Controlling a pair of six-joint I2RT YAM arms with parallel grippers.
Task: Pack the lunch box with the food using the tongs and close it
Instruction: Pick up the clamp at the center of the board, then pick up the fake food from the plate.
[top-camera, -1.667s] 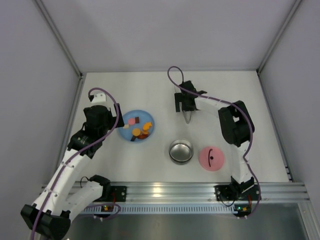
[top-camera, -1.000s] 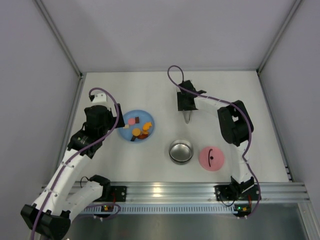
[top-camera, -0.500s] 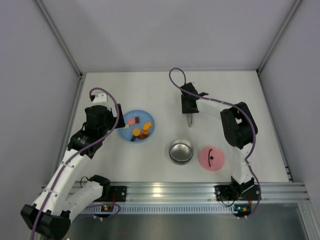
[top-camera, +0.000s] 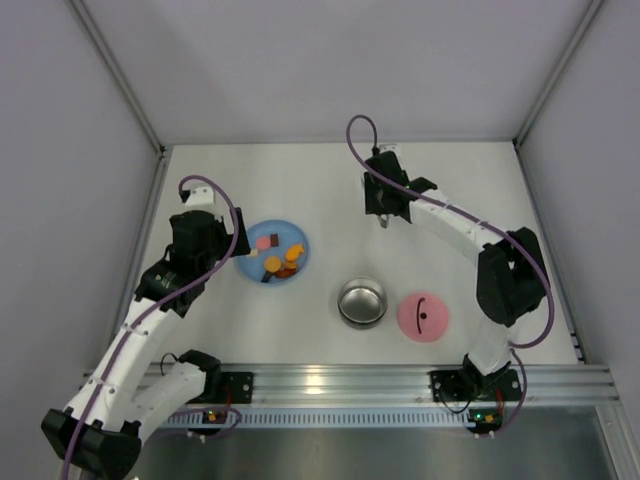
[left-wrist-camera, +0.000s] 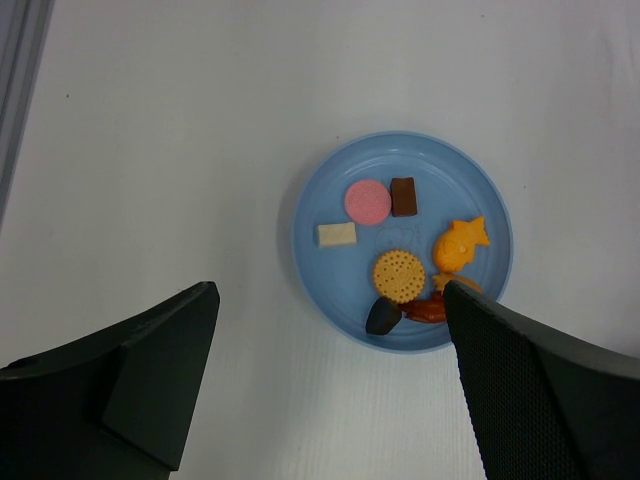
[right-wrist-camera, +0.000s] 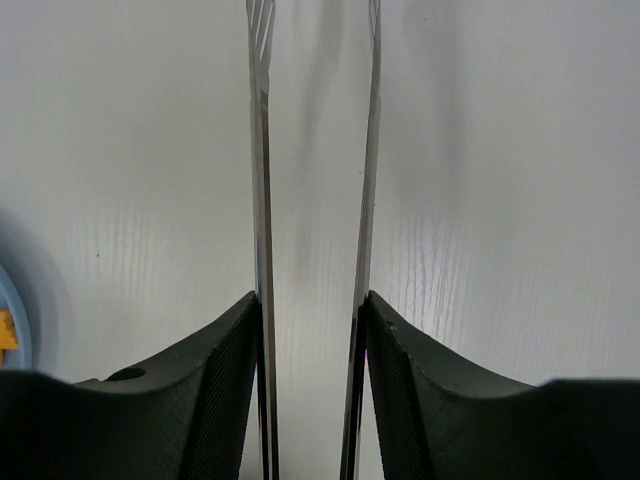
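The tongs (right-wrist-camera: 262, 150) run as two slim silvery arms straight out from between my right gripper (right-wrist-camera: 310, 300), which is shut on them above the white table. In the top view that gripper (top-camera: 385, 195) sits at the back centre, the tongs mostly hidden under it. The lunch box (top-camera: 361, 302), a shiny steel bowl, stands near the front centre with its pink lid (top-camera: 423, 316) flat beside it on the right. The food (left-wrist-camera: 398, 275) lies in several small pieces on a blue plate (left-wrist-camera: 430, 165). My left gripper (left-wrist-camera: 328, 300) hangs open beside the plate's left edge, holding nothing.
The blue plate (top-camera: 283, 228) lies left of the bowl, and its edge (right-wrist-camera: 10, 310) shows at the left of the right wrist view. Grey walls close the table on three sides. An aluminium rail (top-camera: 330, 382) carrying the arm bases runs along the front.
My right gripper has narrowed onto the tongs and lifted them off the table, the elbow rising out to the right. The left arm, bowl, lid and plate have not moved.
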